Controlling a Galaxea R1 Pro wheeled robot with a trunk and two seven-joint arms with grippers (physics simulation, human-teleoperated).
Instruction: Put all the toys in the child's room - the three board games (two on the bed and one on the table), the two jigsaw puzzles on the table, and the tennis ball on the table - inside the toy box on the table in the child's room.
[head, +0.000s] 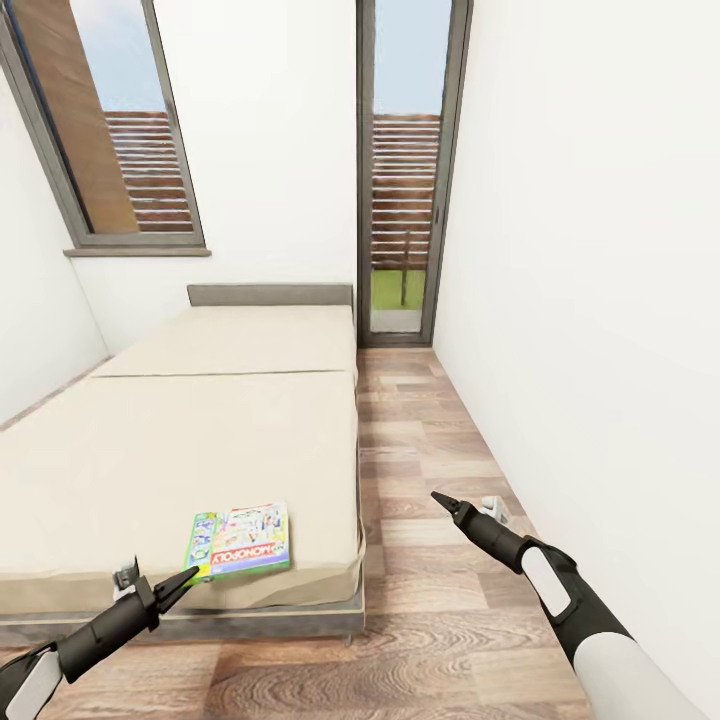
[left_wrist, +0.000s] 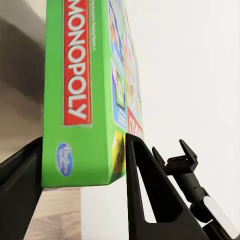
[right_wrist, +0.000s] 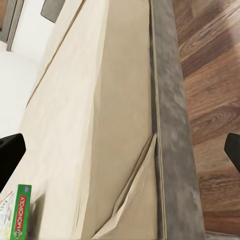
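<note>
Open wood floor (head: 440, 520) runs between bed (head: 200, 440) and right wall (head: 600, 300).

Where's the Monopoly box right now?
The Monopoly box lies on the bed near its foot corner, in the head view's lower left, with the left gripper straddling its edge.

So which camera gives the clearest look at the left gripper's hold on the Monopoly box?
The left wrist view: the Monopoly box sits between the left gripper fingers, its green edge filling the gap. The head view shows the whole box at the bed corner. The right wrist view catches just one box corner.
</note>
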